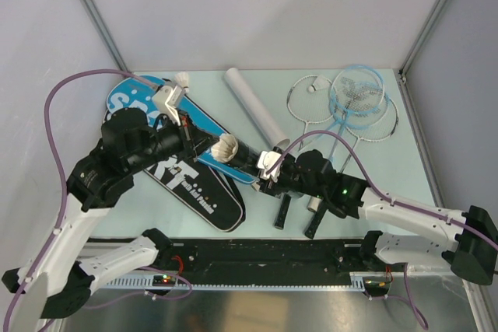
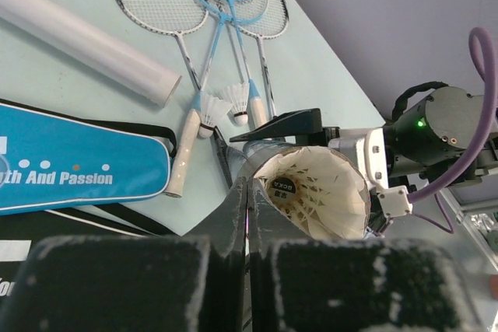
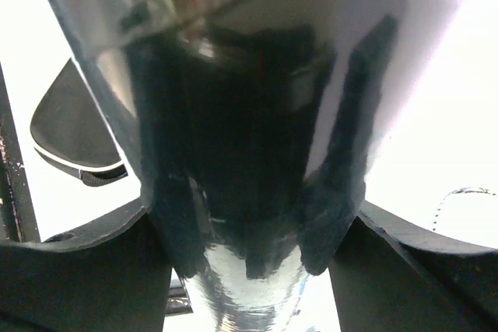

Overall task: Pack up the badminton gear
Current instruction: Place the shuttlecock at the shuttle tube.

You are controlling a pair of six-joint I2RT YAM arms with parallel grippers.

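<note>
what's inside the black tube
A white feather shuttlecock sits in the open mouth of the black tube, skirt outward, with a dark label deep in its middle. Whether more are stacked behind it is hidden by its feathers and the tube wall.

It looked like a robotics lab test cell: a pale green table boxed in by plain grey wall panels on metal struts from 9 round to 3 o'clock, a left arm and right arm bolted to a black rail at 6 o'clock, a purple cable looping at 9
</note>
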